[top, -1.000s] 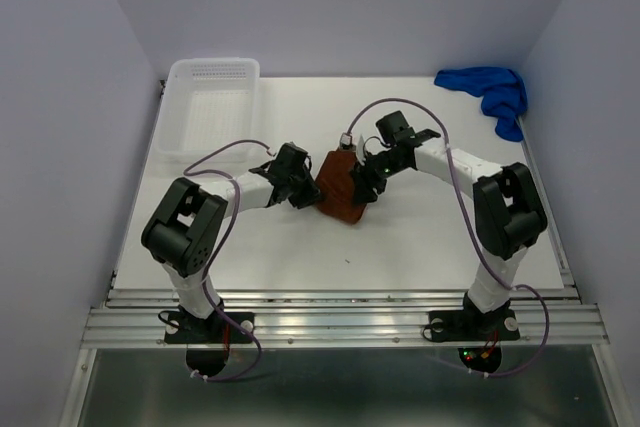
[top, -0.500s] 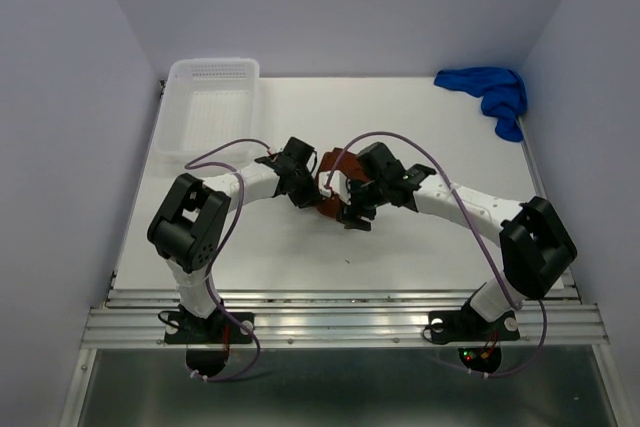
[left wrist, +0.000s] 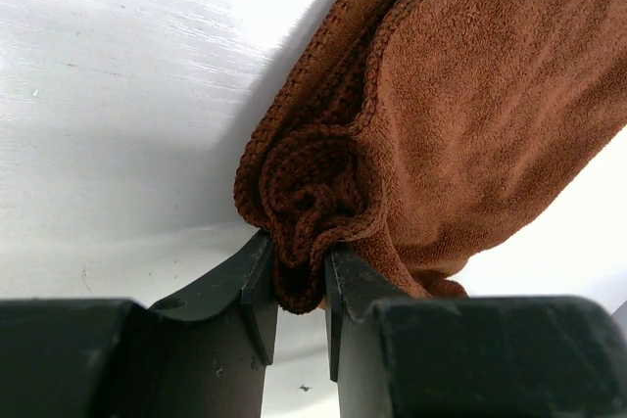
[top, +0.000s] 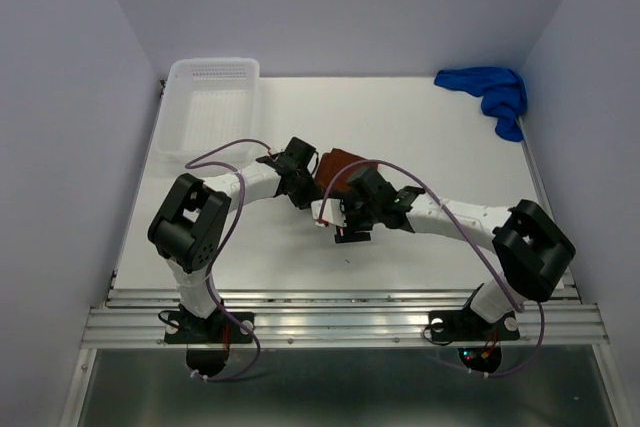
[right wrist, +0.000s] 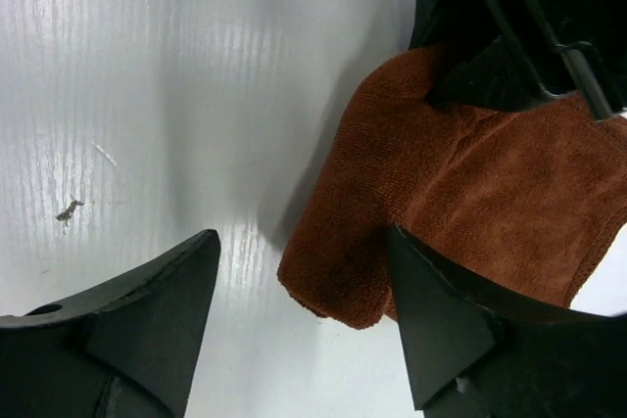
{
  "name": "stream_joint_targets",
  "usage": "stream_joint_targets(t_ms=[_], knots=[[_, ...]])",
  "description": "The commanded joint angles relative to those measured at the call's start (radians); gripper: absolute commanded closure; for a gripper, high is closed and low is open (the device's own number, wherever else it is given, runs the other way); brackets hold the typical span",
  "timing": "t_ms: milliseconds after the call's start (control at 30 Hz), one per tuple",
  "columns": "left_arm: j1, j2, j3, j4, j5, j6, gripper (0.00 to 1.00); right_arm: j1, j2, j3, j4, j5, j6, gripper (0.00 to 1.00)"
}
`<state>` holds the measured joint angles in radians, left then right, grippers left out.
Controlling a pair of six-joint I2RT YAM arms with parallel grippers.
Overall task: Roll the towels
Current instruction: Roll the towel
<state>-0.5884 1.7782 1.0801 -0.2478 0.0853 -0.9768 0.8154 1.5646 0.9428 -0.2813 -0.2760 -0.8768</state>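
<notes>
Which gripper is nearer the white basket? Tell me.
Left. The left gripper, clamping the brown towel, sits right of the basket; the right gripper, open, lies farther right.

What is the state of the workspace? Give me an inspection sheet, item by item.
Surface: white table; one small dark speck.
Job's things: rust-brown towel mid-table, bunched at one end; blue towel crumpled at the far right corner, no gripper near it.
Clutter: white perforated basket at far left, nothing seen in it.
Grippers: left gripper shut on the rust-brown towel's bunched end; right gripper open, straddling its folded edge.
Cables: purple cables hang in loose loops above the table.
Surroundings: pale walls on three sides; metal rail along the near edge.
</notes>
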Motion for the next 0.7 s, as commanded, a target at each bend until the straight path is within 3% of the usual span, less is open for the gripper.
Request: stream_joint_targets(t_ms=[0,533,633,667], knots=[[-0.011,0.012,-0.003,-0.12,-0.018,0.023,0.69,0.027,0.0,-0.033,0.096,0.087,-0.093,0.28],[-0.01,0.027,-0.019,-0.114,-0.002,0.058,0.69,0.036,0.087,-0.111,0.245,0.236,-0.129,0.34],[-0.01,0.017,-0.035,-0.096,0.004,0.061,0.69,0.036,0.103,-0.121,0.264,0.259,-0.129,0.45],[-0.011,0.013,-0.039,-0.09,0.007,0.063,0.69,0.036,0.116,-0.125,0.271,0.261,-0.128,0.54]])
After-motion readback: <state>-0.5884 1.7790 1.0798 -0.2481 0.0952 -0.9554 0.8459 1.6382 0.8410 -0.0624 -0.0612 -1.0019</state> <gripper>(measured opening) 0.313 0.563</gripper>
